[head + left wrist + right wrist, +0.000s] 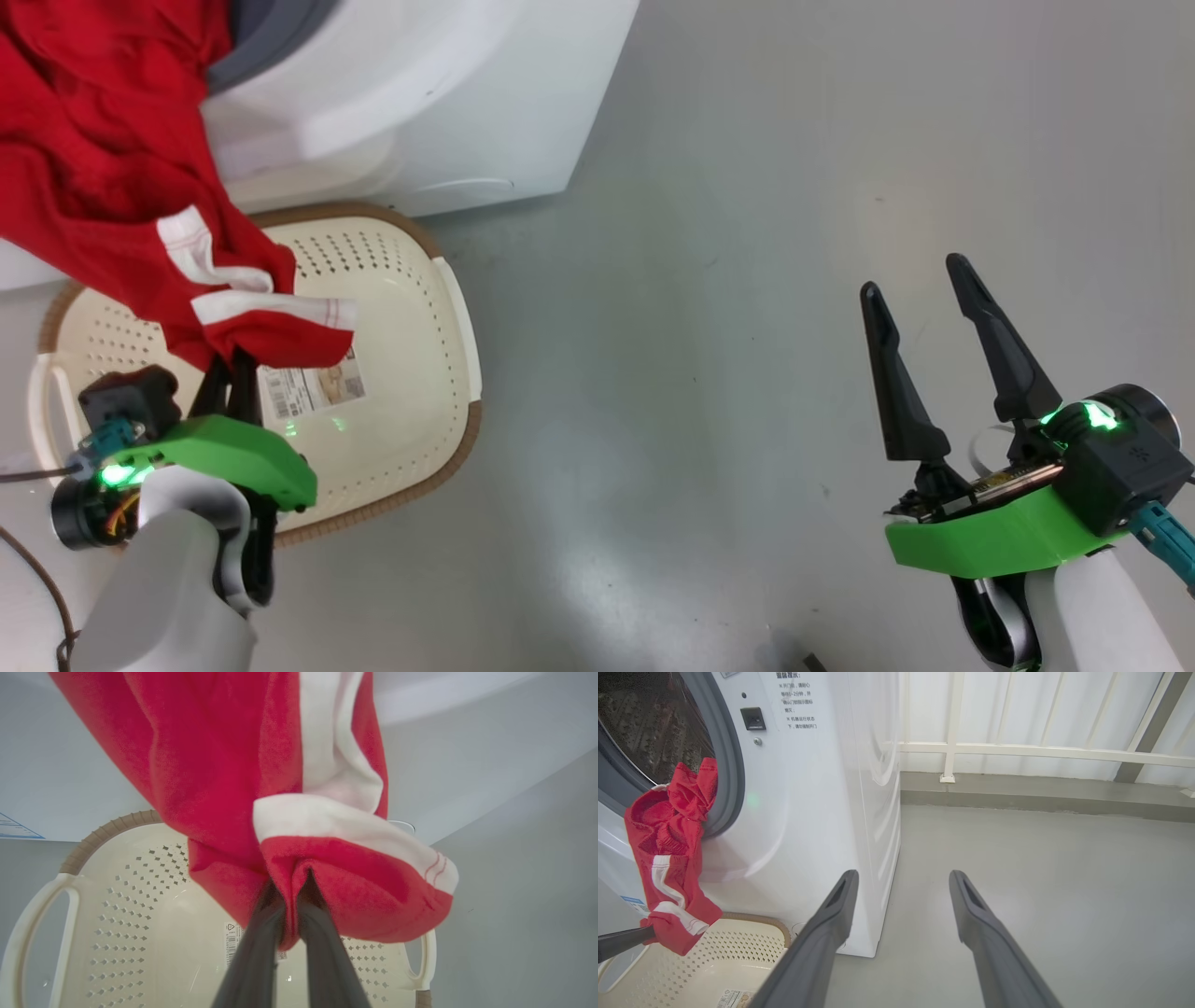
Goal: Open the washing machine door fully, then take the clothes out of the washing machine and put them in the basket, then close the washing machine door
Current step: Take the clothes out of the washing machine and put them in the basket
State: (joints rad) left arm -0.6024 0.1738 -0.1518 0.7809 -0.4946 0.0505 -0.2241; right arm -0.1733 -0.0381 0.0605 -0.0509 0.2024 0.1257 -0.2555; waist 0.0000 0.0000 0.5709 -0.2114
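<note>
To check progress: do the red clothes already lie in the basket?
No, the clothes hang from the washing machine above the basket, pinched by the left gripper.

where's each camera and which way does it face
Head view: on the head, facing down at floor and basket; shows left end effector shut on the clothes, right end effector open.
Left wrist view: on that wrist, facing along its fingers pinching the clothes above the basket.
Right wrist view: on that wrist, facing past its spread fingers at the washing machine.
All three share clothes and basket.
</note>
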